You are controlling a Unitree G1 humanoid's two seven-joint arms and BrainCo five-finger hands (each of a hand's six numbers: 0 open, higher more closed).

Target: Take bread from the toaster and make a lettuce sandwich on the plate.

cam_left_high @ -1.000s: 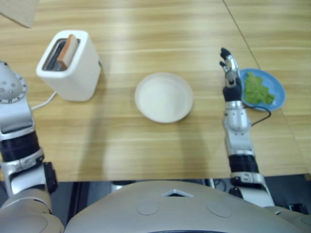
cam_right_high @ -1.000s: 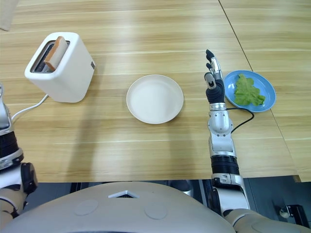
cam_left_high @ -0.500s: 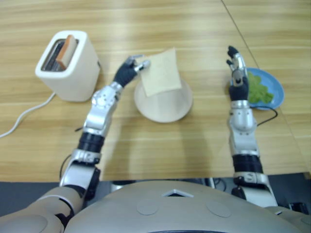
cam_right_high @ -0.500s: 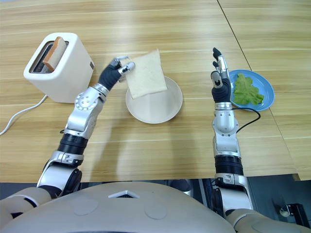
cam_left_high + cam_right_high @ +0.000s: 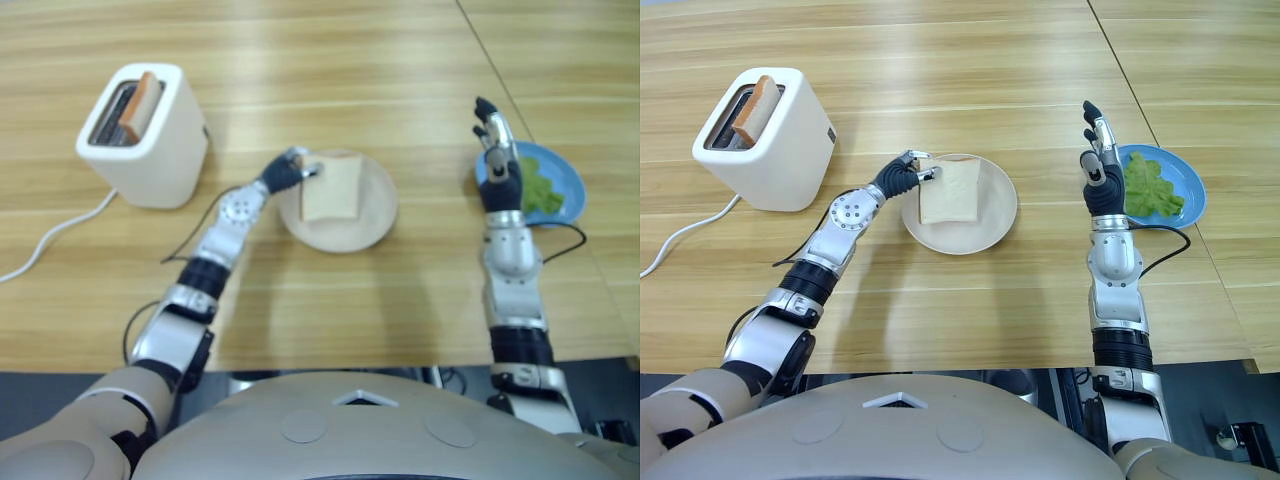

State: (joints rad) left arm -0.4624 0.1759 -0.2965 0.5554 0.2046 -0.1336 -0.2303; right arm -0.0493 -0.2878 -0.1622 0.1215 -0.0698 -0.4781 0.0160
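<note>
A slice of bread (image 5: 948, 191) is held just above the white plate (image 5: 996, 216) near the middle of the wooden table (image 5: 940, 60), covering the plate's middle and leaving its rim bare on both sides. The robot's left hand (image 5: 902, 175) sits at the plate's left rim with its fingers curled and pinched on the far-left corner of the slice, the arm stretching back toward the table's near edge. Farther toward the left edge stands the white toaster (image 5: 780, 150), well apart from the plate, with a second slice (image 5: 750, 98) standing upright in one of its slots and poking above the top. A white cord (image 5: 680, 238) trails from the toaster's base across the wood toward the near-left corner. On the other side of the white plate, the right hand (image 5: 1100, 170) is held above the table with its fingers straight and spread, pointing toward the far edge and gripping nothing. Just beside that hand, toward the right edge, a blue plate (image 5: 1188, 178) carries a green lettuce leaf (image 5: 1145, 185) and rests on a seam (image 5: 1120, 60) that runs diagonally across the tabletop. A black cable (image 5: 1162, 240) loops from the right wrist below the blue plate.
</note>
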